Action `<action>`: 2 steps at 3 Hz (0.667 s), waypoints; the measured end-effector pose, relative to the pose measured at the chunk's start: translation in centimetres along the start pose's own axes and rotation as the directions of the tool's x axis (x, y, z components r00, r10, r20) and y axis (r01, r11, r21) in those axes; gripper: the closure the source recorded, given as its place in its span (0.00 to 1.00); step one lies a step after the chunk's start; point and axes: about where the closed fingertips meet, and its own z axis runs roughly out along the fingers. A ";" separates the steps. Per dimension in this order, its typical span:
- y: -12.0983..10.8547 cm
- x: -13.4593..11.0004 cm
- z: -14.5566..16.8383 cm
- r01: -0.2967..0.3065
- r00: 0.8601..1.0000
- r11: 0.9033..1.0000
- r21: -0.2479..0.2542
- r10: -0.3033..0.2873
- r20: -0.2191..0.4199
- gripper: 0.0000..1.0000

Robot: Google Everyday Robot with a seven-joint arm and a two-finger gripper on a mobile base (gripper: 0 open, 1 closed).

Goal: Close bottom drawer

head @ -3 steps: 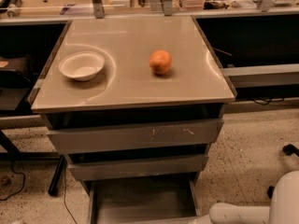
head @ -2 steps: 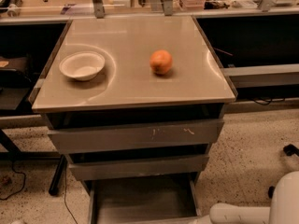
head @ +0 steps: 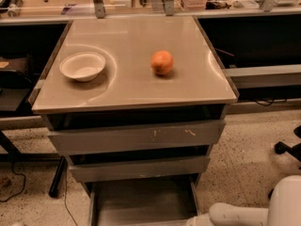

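Grey metal bottom drawer [head: 141, 202] stands pulled out; the white-armed gripper [head: 196, 219] sits low beside its right edge, probably to push it shut; whether it is wide or narrow cannot be told.

On the worktop [head: 131, 86] we've got a white bowl [head: 83, 66] toward the left and an orange [head: 162, 62] near the middle, well apart. Under it we see a scratched grey drawer [head: 136, 136], then a plainer drawer [head: 138, 168]. Speckled floor [head: 244, 145] all round.
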 end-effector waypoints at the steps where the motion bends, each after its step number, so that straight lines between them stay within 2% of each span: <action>1: -0.9 -1.0 0.3 0.001 0.999 1.000 0.010 -0.002 0.033 1.00; 2: -1.7 -2.1 0.6 0.008 0.998 1.000 0.021 -0.009 0.059 1.00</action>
